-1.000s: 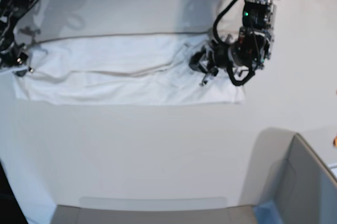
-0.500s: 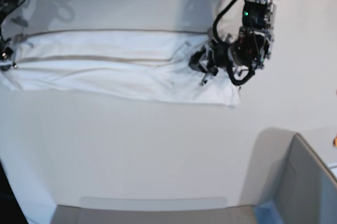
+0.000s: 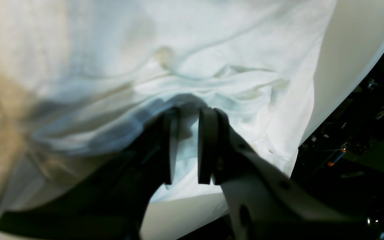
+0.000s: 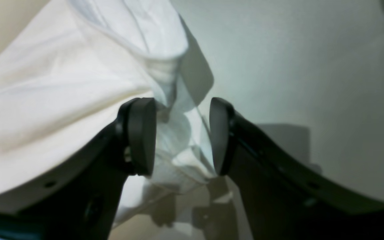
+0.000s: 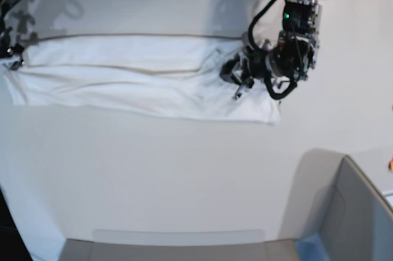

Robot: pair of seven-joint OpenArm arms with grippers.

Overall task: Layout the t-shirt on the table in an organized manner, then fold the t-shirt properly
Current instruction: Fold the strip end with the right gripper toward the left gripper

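Your left gripper is pinching a bunched fold of the t-shirt between narrow jaws, sitting over the end of the cloth that lies toward the counter's middle. Your right gripper is standing wide, its pads either side of a hanging corner of cloth but not squeezing it (at the counter's side edge in the base view). The t-shirt is lying as a long flat band along the far edge, its long axis running from one gripper to the other, so any coming fold is likely hinging on both ends being held.
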